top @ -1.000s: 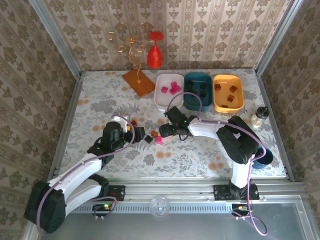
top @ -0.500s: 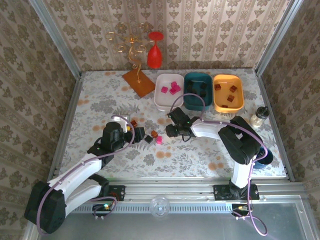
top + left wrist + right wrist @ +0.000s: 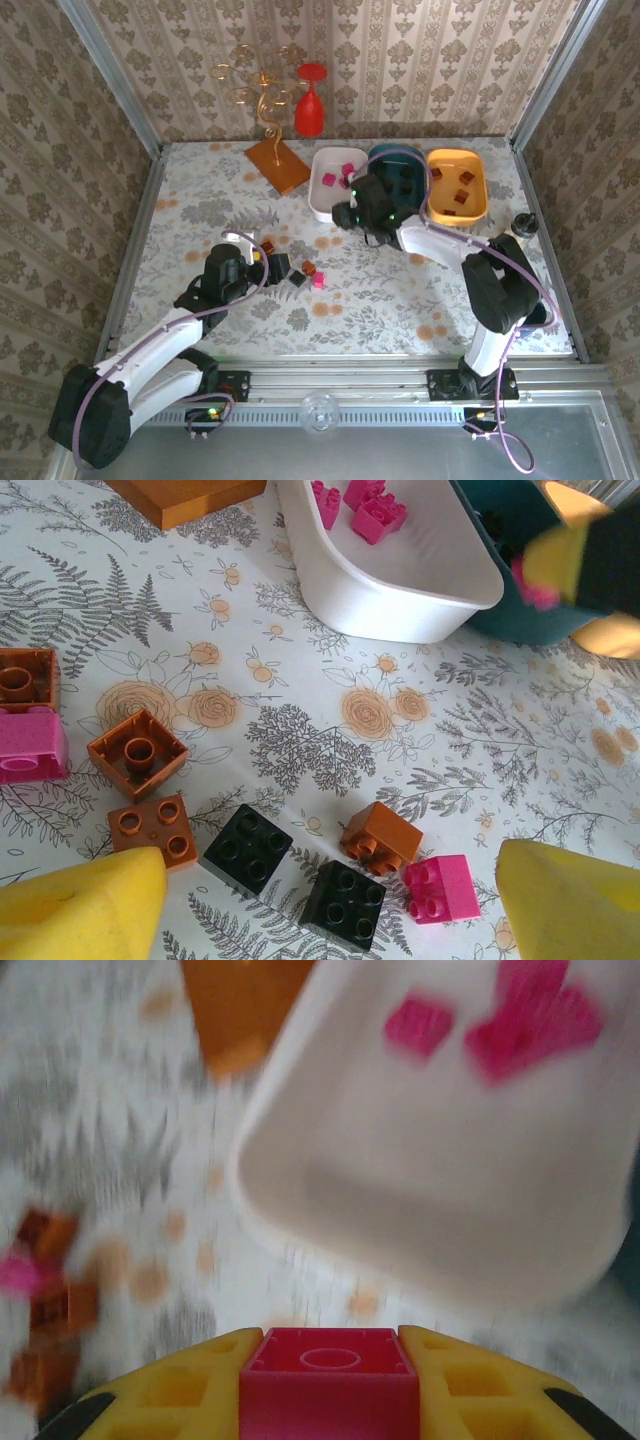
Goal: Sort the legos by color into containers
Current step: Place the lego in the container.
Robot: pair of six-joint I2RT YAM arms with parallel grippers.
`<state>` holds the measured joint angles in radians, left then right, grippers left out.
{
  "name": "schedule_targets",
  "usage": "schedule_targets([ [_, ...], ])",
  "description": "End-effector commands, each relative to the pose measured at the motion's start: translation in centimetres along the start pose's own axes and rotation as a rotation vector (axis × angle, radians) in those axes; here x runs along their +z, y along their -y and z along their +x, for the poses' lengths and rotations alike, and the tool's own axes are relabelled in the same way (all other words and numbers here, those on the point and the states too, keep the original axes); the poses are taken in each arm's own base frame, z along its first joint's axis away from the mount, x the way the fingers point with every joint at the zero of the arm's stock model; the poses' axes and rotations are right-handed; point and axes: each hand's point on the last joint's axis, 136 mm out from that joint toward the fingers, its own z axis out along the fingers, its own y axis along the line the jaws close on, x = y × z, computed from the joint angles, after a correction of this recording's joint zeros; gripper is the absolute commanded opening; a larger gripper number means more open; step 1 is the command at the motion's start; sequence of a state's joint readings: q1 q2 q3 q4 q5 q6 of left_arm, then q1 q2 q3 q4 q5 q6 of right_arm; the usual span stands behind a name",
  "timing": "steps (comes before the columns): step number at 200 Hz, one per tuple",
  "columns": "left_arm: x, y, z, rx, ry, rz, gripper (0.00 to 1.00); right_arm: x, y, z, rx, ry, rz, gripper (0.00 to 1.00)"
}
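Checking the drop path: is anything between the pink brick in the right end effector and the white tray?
Nothing visible: the right end effector grips the pink brick with the white tray directly ahead.

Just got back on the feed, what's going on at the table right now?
The right gripper is shut on a pink lego and sits at the near edge of the white tray, which holds other pink pieces. The left gripper hovers open over the loose legos on the table: pink, black and orange ones not yet sorted.
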<state>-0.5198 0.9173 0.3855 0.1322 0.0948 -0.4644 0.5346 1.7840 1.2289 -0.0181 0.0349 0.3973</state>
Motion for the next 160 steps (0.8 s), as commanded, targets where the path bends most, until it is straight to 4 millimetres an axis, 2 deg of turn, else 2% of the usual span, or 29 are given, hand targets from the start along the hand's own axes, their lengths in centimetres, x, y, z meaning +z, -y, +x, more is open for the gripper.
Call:
schedule_targets([
  [1,-0.5,0.2,-0.6,-0.022,0.031,0.019,0.87,3.2,1.6,-3.3,0.1,0.058,0.016,0.34],
  [21,-0.7,0.3,-0.8,-0.02,0.038,0.018,0.87,6.3,2.8,-4.8,0.134,0.045,0.043,0.39],
  [31,-0.8,0.4,-1.0,-0.016,0.04,0.022,0.87,7.4,3.0,-5.5,0.144,0.028,0.045,0.45],
  [42,-0.9,0.6,-1.1,-0.013,0.032,0.027,0.87,7.8,2.9,-6.4,0.146,0.018,0.036,0.53],
  [52,-1.0,0.8,-1.1,-0.008,0.022,0.031,0.87,7.1,2.4,-7.6,0.135,0.027,0.014,0.59],
  [66,-1.0,0.8,-0.9,-0.002,0.002,0.031,0.87,5.1,1.2,-8.9,0.105,0.053,-0.024,0.66],
  [80,-1.1,0.9,-0.5,0.001,-0.023,0.037,0.88,2.7,0.2,-8.4,0.084,0.057,-0.057,0.7],
  [95,-1.2,1.0,0.2,0.009,-0.05,0.048,0.88,0.1,-1.1,-6.2,0.043,0.049,-0.084,0.73],
  [116,-1.2,0.8,1.2,0.04,-0.087,0.048,0.9,-2.8,-2.4,-0.2,-0.055,-0.009,-0.07,0.77],
  [139,-1.0,0.1,2.4,0.059,-0.105,0.042,0.93,-4.8,-3.2,7.2,-0.176,-0.109,-0.041,0.82],
  [160,-0.8,-0.4,2.8,0.049,-0.083,0.041,0.94,-5.8,-4.7,12.2,-0.265,-0.168,-0.063,0.87],
])
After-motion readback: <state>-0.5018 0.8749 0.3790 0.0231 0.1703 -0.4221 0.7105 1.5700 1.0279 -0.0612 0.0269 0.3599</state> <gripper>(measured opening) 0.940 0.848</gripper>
